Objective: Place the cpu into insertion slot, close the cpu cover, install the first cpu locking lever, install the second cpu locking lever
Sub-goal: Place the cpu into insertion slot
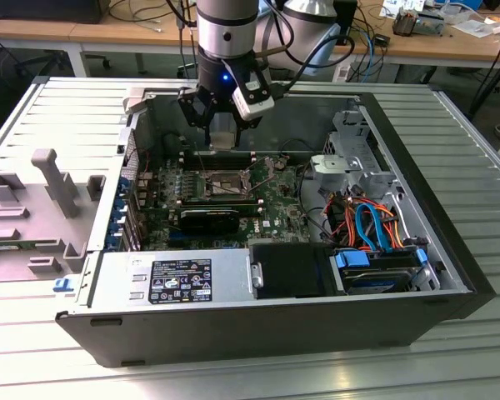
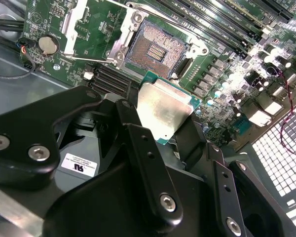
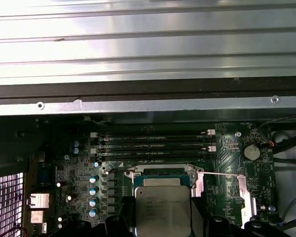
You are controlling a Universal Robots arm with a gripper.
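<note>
In the second wrist view, the gripper (image 2: 162,117) is seen closest to the camera, its black fingers (image 2: 144,153) clamped on two opposite edges of the cpu (image 2: 166,109). The chip's silver-grey top is turned towards the camera and its green edge is visible along one side. In the first wrist view the same cpu (image 3: 163,210) is seen held flat between the dark finger ends. Just beyond the chip, the insertion slot (image 2: 155,49) is left uncovered, with its dark contact field exposed inside a silver metal rim. The cpu is held above and apart from it, not seated. Whether the chip is centred over the slot cannot be told. Beside the slot a round coin cell (image 2: 48,44) is mounted on the green motherboard (image 2: 222,69), and beyond the slot the long narrow memory slots (image 3: 153,140) are laid in parallel rows. In the exterior view, the gripper (image 1: 221,137) is lowered into the open computer case (image 1: 258,325), over the rear part of the board. The case is laid on its side on a ribbed metal table (image 1: 475,142).
</note>
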